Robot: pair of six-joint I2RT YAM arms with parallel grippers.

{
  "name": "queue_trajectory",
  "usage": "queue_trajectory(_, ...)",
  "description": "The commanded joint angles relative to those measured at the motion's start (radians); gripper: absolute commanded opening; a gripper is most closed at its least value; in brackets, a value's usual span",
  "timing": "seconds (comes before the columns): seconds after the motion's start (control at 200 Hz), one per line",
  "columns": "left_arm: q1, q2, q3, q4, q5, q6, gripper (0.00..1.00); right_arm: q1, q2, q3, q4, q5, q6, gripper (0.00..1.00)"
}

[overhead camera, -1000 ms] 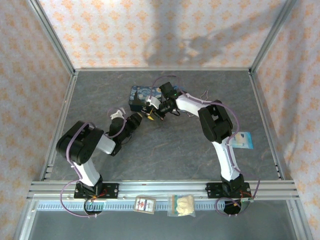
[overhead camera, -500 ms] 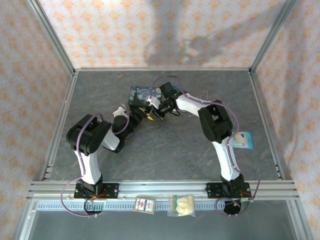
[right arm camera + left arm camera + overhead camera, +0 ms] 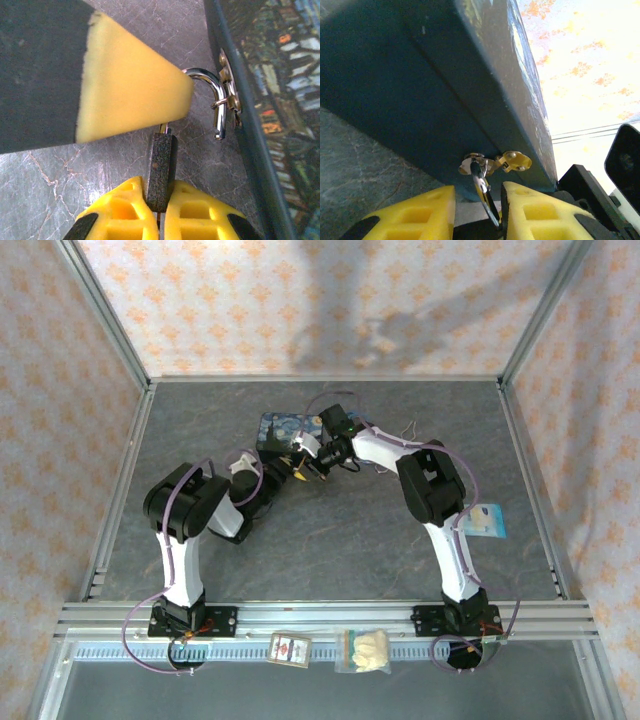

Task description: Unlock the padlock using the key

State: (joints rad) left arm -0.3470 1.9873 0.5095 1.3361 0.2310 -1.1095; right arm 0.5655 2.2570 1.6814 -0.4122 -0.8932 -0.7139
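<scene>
Looking down from above on the grey table [image 3: 350,540], and seeing both arms bent inward, meeting right at the near side of the blue tin [image 3: 278,427]. Over to the right gripper [image 3: 159,186] now: clamped together, hard, on the dark body of the padlock [image 3: 161,160], squeezed from both sides by yellow fingers [image 3: 190,205]. Holding that body just beside the tin's side wall, over the table. Up top, catching the silver shackle [image 3: 216,95], hooked through the little brass hasp [image 3: 227,87] on the tin. And look at its tip: hanging bare, out beside the body rather than sunk in it. Switching to the left gripper [image 3: 480,189]: standing apart, not clamped, with a clear gap beside a slim metal strip [image 3: 489,202] between the fingers [image 3: 415,217]. Hard to identify from here. Leaning against the right-hand finger, though, and leading up toward the hasp. In the right wrist view, spotting one yellow pad [image 3: 130,90] of the left gripper set over the top of the padlock, hiding the shackle's other leg. Finally, beside the right arm, noting a pale blue packet [image 3: 487,520] lying well apart from the tin.
</scene>
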Motion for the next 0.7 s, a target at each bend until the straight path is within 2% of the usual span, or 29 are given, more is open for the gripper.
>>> queue_trajectory(0.0, -0.01, 0.023, 0.027, 0.039, 0.011, -0.006, 0.28, 0.0, 0.009, -0.022, -0.021, -0.047, 0.027, 0.0)
queue_trajectory(0.105, -0.011, 0.033, 0.042, 0.034, 0.011, -0.006, 0.25, -0.001, 0.007, -0.021, -0.016, -0.046, 0.029, 0.0)
queue_trajectory(0.165, -0.01, 0.038, 0.043, 0.034, 0.013, -0.007, 0.17, -0.001, 0.004, -0.023, -0.013, -0.047, 0.031, 0.0)
queue_trajectory(0.245, -0.01, 0.041, 0.035, 0.045, 0.01, -0.011, 0.0, 0.0, 0.001, -0.024, -0.004, -0.04, 0.039, 0.0)
queue_trajectory(0.28, -0.01, 0.041, 0.029, 0.051, 0.008, -0.013, 0.0, 0.0, -0.002, -0.029, 0.003, -0.034, 0.046, 0.0)
queue_trajectory(0.32, -0.01, 0.039, 0.023, 0.055, 0.007, -0.012, 0.0, 0.0, -0.008, -0.033, 0.013, -0.025, 0.057, 0.1)
queue_trajectory(0.38, -0.01, 0.036, 0.013, 0.058, 0.005, -0.012, 0.0, -0.001, -0.023, -0.044, 0.031, -0.01, 0.083, 0.3)
queue_trajectory(0.425, -0.01, 0.035, 0.005, 0.058, 0.002, -0.013, 0.0, -0.001, -0.038, -0.057, 0.042, -0.002, 0.108, 0.38)
queue_trajectory(0.545, -0.01, 0.039, -0.011, 0.094, 0.002, -0.018, 0.0, 0.0, -0.119, -0.142, 0.134, 0.02, 0.197, 0.48)
queue_trajectory(0.696, -0.01, 0.053, -0.021, 0.131, 0.011, -0.036, 0.0, -0.003, -0.23, -0.219, 0.206, 0.151, 0.366, 0.49)
